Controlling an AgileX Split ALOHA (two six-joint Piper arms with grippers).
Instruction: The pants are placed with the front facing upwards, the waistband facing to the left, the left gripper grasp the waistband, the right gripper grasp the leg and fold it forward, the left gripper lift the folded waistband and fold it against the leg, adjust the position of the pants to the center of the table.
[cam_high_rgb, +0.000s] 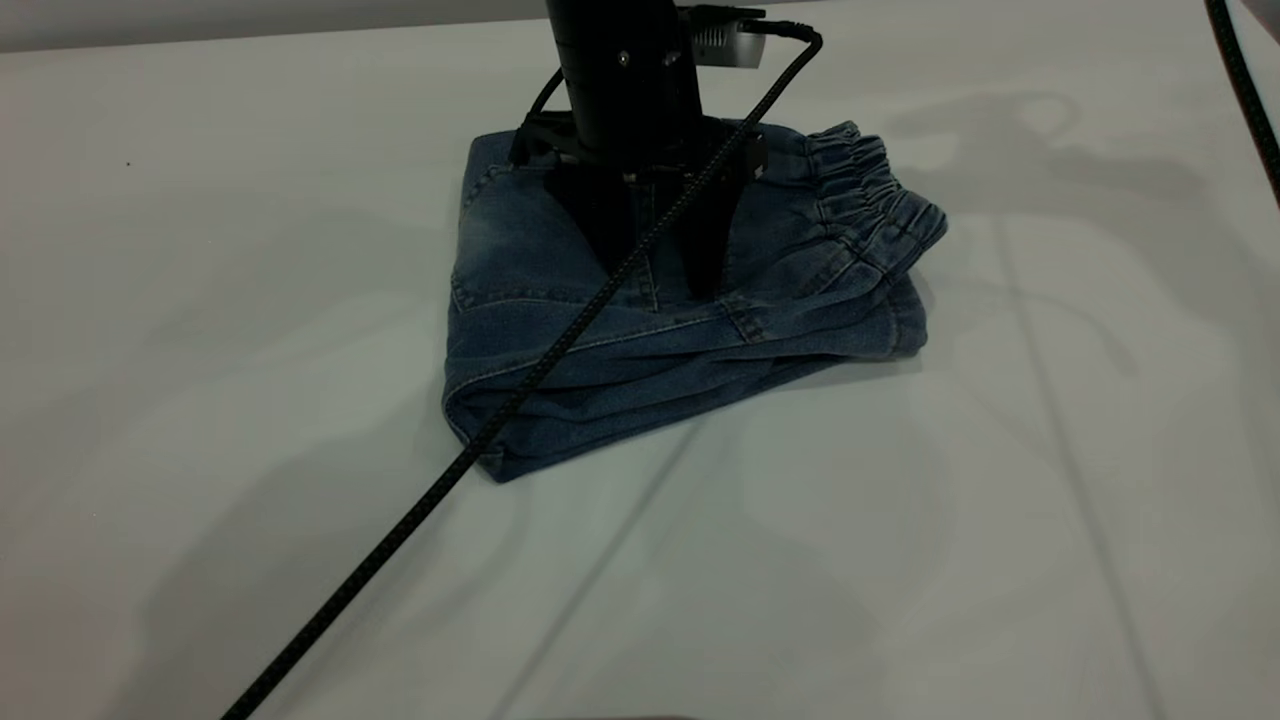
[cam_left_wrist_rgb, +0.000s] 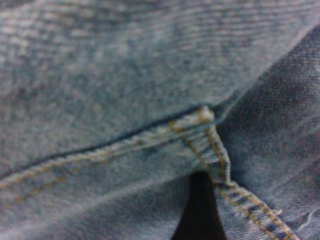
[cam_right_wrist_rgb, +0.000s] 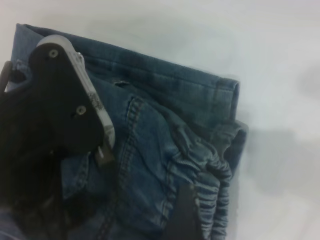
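- The pants (cam_high_rgb: 560, 340) are already folded into a compact, layered bundle, so I judge both folds done. What is left is sliding the bundle to the center of the table (cam_high_rgb: 200, 400).
- My left claw (cam_high_rgb: 660, 270) stands upright on top of the bundle. Its two fingers are spread and their tips press down into the denim; it pinches nothing. My left wrist view shows only cloth, a tan-stitched seam and one dark fingertip (cam_left_wrist_rgb: 200, 217).
- My right claw (cam_right_wrist_rgb: 182, 217) hangs above the bundle near the waistband (cam_high_rgb: 870, 190). Only one dark finger shows in its own view, so I cannot tell whether it is spread or pressed together.
- The bundle lies toward the far edge of the table, roughly midway between the left and right edges.
- Its long axis runs left to right across the table, slightly skewed. The ruffled waistband lies on top at the end toward the right edge, and the rounded fold faces the left edge.
- The next move, as I judge it, calls for steady downward pressure while dragging toward the near edge, so the layers travel together instead of shearing apart.
- A braided black cable (cam_high_rgb: 450, 470) crosses over the bundle and could snag it.
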